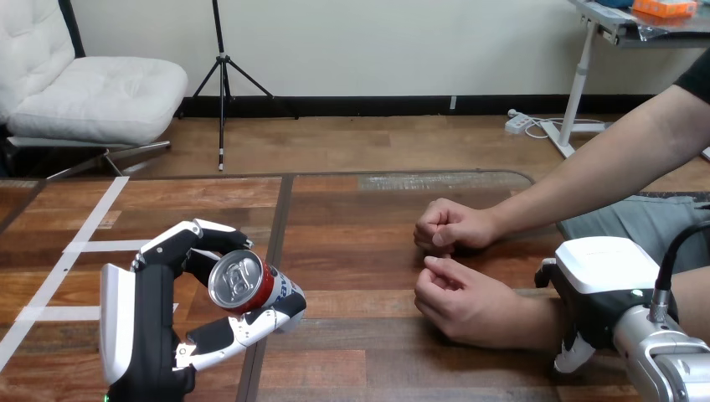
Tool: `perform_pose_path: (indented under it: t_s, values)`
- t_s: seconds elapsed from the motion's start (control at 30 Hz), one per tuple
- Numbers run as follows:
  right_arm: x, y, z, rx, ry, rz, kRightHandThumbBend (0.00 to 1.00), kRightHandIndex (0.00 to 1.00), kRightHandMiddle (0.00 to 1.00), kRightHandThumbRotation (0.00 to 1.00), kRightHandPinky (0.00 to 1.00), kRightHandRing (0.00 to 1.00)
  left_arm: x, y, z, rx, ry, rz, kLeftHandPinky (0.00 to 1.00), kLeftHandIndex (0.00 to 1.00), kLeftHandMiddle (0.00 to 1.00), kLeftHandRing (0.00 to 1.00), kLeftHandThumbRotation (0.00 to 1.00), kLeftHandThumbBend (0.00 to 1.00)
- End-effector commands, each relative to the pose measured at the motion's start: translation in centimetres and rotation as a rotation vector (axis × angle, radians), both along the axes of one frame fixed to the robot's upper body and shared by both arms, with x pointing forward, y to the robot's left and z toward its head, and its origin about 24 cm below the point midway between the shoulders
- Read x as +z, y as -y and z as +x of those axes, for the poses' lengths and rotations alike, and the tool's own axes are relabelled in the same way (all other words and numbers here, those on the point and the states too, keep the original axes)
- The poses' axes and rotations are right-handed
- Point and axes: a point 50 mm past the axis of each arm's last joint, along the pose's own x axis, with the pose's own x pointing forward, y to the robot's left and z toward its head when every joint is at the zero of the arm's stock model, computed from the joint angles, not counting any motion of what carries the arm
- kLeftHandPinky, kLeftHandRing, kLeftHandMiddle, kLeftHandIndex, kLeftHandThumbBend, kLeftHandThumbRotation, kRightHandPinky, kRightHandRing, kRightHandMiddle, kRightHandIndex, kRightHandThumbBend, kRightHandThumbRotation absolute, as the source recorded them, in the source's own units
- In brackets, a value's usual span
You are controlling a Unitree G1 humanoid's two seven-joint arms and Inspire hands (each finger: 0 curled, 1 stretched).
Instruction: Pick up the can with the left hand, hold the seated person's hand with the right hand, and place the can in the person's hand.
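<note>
Gripping the can [249,283] at the near left, the left hand [146,327] has fingers and thumb curled round it, the can tipped on its side above the table [352,251], so the pickup looks done. Right of centre lie the person's farther hand [452,226] and the person's nearer hand [460,303], both loosely curled. At the near right the right hand [599,289] clasps the nearer wrist. The handover remains: can and palm are well apart
</note>
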Motion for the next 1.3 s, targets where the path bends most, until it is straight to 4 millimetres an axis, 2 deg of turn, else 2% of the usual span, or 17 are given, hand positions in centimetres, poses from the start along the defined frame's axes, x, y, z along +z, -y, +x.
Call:
perform_pose_path:
  t_s: [0.0, 0.7, 1.27]
  values:
    - [2.21, -0.13, 1.56, 0.021, 0.092, -0.022, 0.81, 0.78, 0.80, 0.02, 0.73, 0.78, 1.47, 0.04, 0.72, -0.003, 0.085, -0.003, 0.32, 0.42, 0.41, 0.37, 0.00, 0.73]
    - [1.89, -0.10, 1.72, 0.026, 0.075, -0.011, 0.80, 0.74, 0.75, 0.00, 0.69, 0.72, 1.48, 0.07, 0.47, 0.003, 0.082, 0.003, 0.32, 0.42, 0.42, 0.38, 0.00, 0.73]
    - [1.46, 0.07, 1.75, 0.043, 0.063, -0.013, 0.81, 0.73, 0.74, 0.00, 0.68, 0.72, 1.51, 0.16, 0.22, 0.009, 0.077, 0.000, 0.31, 0.42, 0.41, 0.37, 0.00, 0.73]
